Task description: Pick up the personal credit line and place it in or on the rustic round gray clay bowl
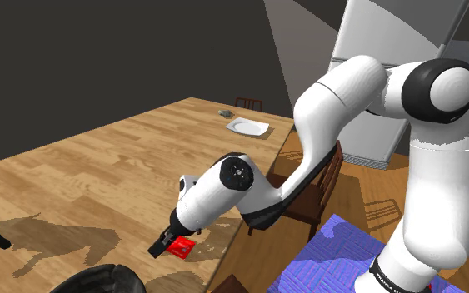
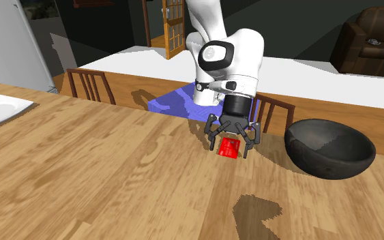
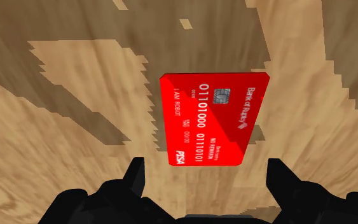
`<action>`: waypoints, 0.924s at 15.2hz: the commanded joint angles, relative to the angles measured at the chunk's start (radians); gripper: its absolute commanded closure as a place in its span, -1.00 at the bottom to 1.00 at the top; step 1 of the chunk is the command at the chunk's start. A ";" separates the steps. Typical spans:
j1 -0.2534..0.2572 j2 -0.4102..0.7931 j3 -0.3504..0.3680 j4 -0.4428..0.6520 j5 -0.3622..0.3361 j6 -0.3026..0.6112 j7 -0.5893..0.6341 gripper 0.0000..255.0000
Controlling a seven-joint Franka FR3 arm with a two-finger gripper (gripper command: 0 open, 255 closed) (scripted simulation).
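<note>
- Dim house room. A long wooden table (image 2: 115,170) takes up most of the scene, with a brown sofa (image 2: 374,37) behind it and a blue patterned rug (image 2: 173,102) on the floor by my stand.
- My gripper (image 2: 232,149) hangs low over the table, close to the long edge on my stand's side and pointing down.
- Jaws spread. The fingers (image 3: 136,177) stand wide on either side and touch nothing.
- The red credit card (image 3: 212,121) lies flat on the wood, face up, in the gap between my fingers. It is near that same long edge and is not gripped.
- The dark grey bowl (image 2: 320,162) sits at the table corner, further along the same edge. It is near the card but apart from it, and nothing shows inside.
- Progress, as I judge it:
  - The approach is made and I am lined up over the card.
  - Closing on the card, lifting it, carrying it to the corner and letting go over the bowl are all left to do.
  - A thin card lying flat looks hard to pinch, so the close will need care.
- Count:
  - one card
  - one bowl
  - one white plate (image 1: 261,130) towards the other end of the table
  - one small grey object (image 1: 224,112) beyond the plate, which I cannot identify
  - three wooden chairs, one (image 2: 91,85) beyond the plate and two along my stand's side, one (image 2: 273,112) of them just behind my gripper
</note>
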 commanded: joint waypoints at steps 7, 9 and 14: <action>0.000 -0.001 -0.001 -0.003 -0.003 0.001 0.004 1.00; 0.001 0.004 -0.004 0.000 -0.009 0.002 0.006 1.00; -0.027 -0.033 0.031 -0.006 0.069 -0.004 -0.057 1.00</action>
